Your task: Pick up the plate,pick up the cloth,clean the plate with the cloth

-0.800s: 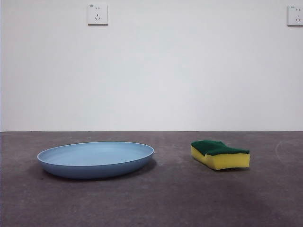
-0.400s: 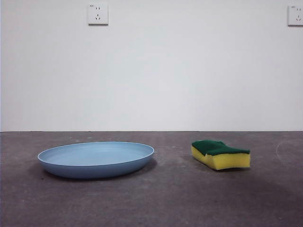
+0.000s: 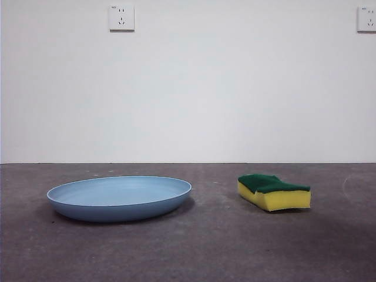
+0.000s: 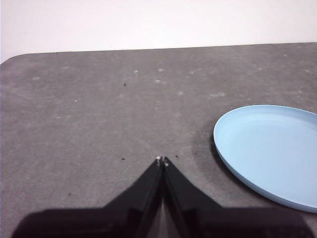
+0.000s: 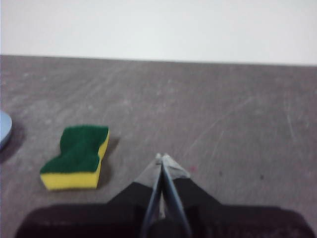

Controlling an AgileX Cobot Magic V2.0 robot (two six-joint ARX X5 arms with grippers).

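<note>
In the front view, the large, shallow, round light-blue plastic plate lay flat on the grey desk, well apart from the cloth, a small yellow foam sponge with a dark green top, leaving each arm room for its own approach.

In the left wrist view, the left gripper hung above bare desk beside the plate, jaws clenched together on nothing.

In the right wrist view, the right gripper was coming down near the cloth, jaws likewise pressed together, empty.

Plain white wall — two sockets up high — above grey table.
</note>
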